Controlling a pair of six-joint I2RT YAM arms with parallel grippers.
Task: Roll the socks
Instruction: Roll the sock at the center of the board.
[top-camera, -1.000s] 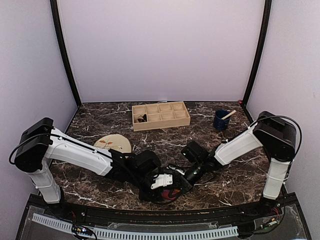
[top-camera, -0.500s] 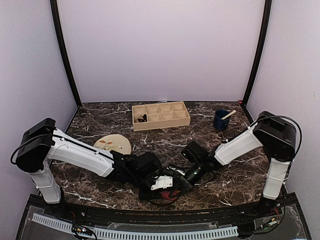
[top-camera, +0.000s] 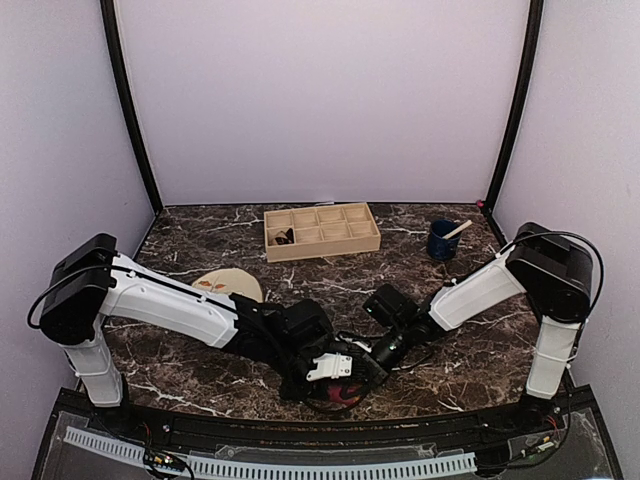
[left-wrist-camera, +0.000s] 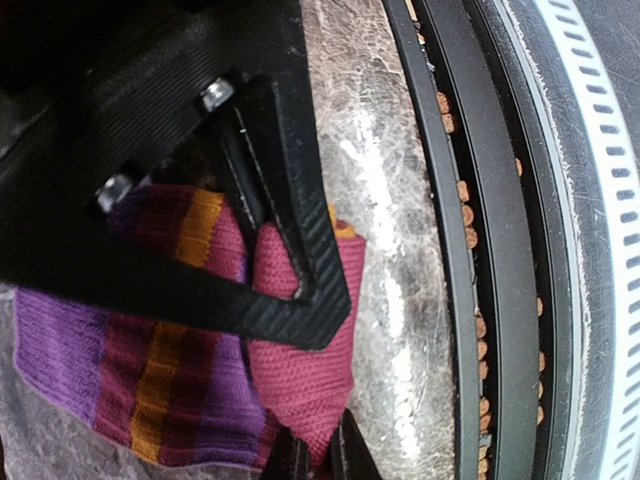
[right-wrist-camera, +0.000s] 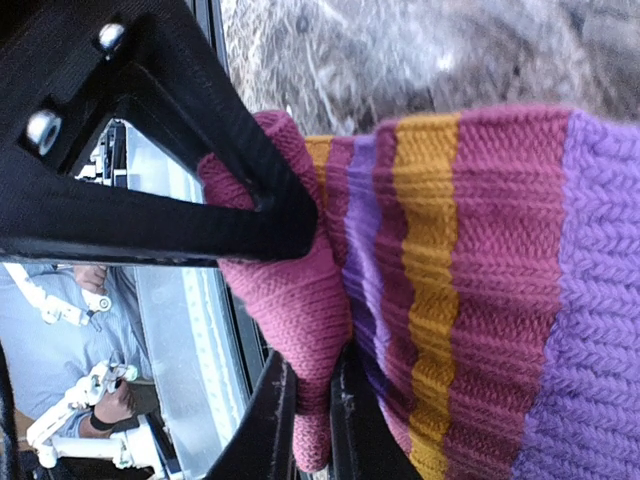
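Left forearm has barely moved since a second ago; right arm has barely shifted. Left claw and right claw both look clamped on the magenta end of the striped sock, which lies on the tabletop just beside the front rail. Argyle sock not visible. Reads as roll start. Next: curl the pinched end over the stripes and keep the fabric taut.
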